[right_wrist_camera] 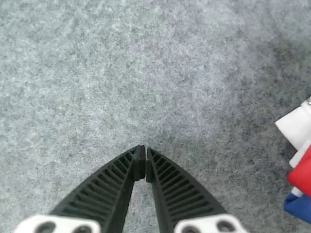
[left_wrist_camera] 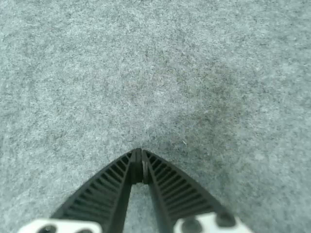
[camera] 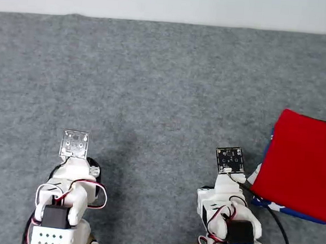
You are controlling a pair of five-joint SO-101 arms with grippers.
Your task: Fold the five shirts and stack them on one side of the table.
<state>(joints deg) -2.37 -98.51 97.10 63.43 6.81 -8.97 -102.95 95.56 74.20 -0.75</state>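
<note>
A folded red shirt tops a stack at the table's right edge, with blue and white layers peeking out beneath it. Corners of that stack show in the right wrist view, white, red and blue. My right gripper is shut with nothing in it, held over bare grey felt just left of the stack; the right arm sits folded back at the front edge. My left gripper is also shut and empty over the felt, its arm pulled back at the front left.
Grey felt covers the whole table. A pale wall strip runs along the far edge. A black cable trails from the right arm near the stack.
</note>
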